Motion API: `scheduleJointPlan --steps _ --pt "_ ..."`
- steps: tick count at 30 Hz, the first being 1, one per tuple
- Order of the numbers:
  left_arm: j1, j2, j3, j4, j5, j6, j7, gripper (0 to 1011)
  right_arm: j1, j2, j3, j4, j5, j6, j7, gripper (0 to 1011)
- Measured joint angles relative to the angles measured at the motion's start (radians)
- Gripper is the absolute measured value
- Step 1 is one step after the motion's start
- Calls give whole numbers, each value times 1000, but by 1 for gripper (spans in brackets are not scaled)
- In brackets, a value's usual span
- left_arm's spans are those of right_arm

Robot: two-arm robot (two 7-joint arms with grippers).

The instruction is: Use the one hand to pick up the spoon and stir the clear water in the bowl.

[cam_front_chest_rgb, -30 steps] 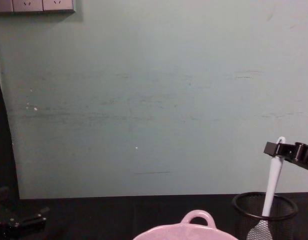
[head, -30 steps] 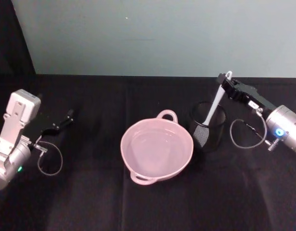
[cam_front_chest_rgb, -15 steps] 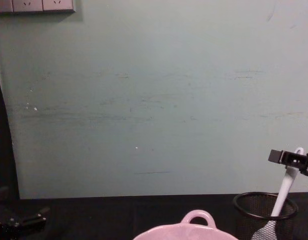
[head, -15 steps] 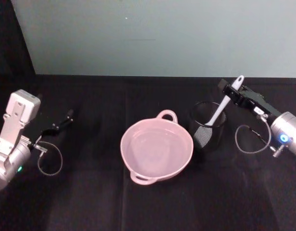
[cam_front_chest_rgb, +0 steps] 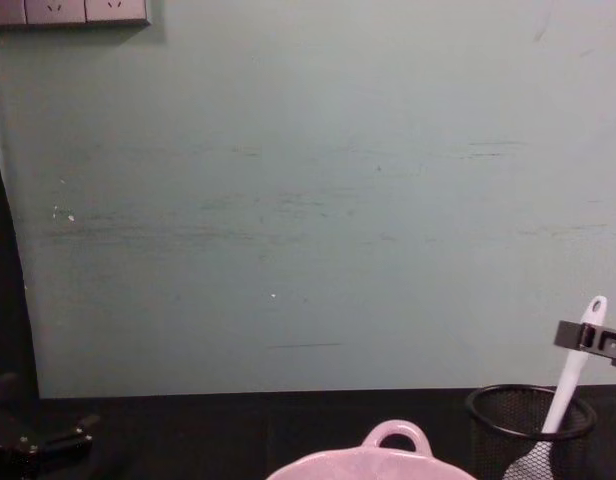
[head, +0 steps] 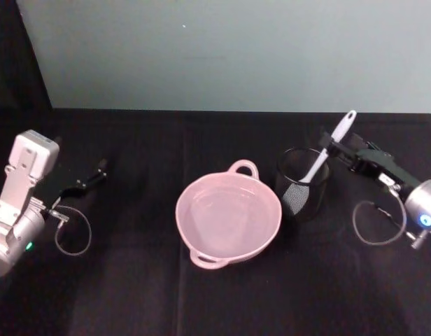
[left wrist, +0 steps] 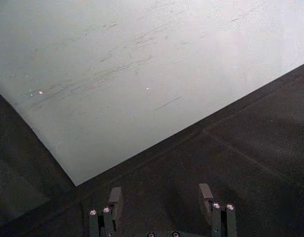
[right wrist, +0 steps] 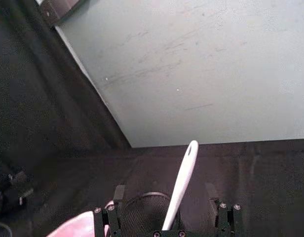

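**White spoon leans in the mesh cup, right gripper spread around its handle**

The spoon (head: 322, 158) is a slim white plastic utensil with a long straight handle, a small hole at the handle's end, and a flat squarish head. It stands head-down in a black wire-mesh cup (head: 303, 185) and tilts toward the right, its handle rising above the cup's rim. The pale head shows through the mesh at the near side of the cup.

The bowl (head: 228, 217) sits at the middle of the black table (head: 131, 294), just left of the cup. It is pale pink and glossy, round, with a small arched loop handle at its far rim and another at its near rim. Clear water lies inside it.

The right gripper (head: 332, 145) reaches in from the right at the spoon's upper handle. In the right wrist view its two fingers (right wrist: 118, 195) stand apart on either side of the handle, not closed on it.

The left gripper (head: 96, 172) rests at the far left of the table, well apart from the bowl, its fingers (left wrist: 115, 196) spread with nothing between them.
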Motion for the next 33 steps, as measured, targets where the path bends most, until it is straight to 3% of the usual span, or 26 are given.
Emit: scheduleJointPlan --steps 3,6,7,10,14,17,20,21,23,24,30,33 --pt "0 0 0 0 0 0 0 1011 -39 40 3 -77 -28 11 -39 1003" --pt "0 0 0 0 0 0 0 1011 -68 98 0 -163 -98 36 -100 1003" --pt "0 0 0 0 0 0 0 1011 -68 98 0 -163 -98 36 -100 1003" --pt "0 0 0 0 0 0 0 1011 -79 142 -2 -221 -188 52 -157 1002" --pt "0 0 0 0 0 0 0 1011 -81 166 -8 -252 -262 61 -200 1002" --pt "0 0 0 0 0 0 0 1011 -80 187 -23 -273 -357 68 -250 1003" --pt "0 0 0 0 0 0 0 1011 -77 197 -38 -274 -418 69 -274 1002" --pt "0 0 0 0 0 0 0 1011 -77 199 -44 -266 -452 50 -285 1002" --pt "0 0 0 0 0 0 0 1011 -80 195 -45 -251 -477 16 -292 1002" --pt "0 0 0 0 0 0 0 1011 -84 188 -44 -231 -496 -27 -295 1002" --pt "0 0 0 0 0 0 0 1011 -93 145 -38 -136 -542 -187 -296 1003" --pt "0 0 0 0 0 0 0 1011 -85 122 -43 -87 -554 -217 -291 1002"
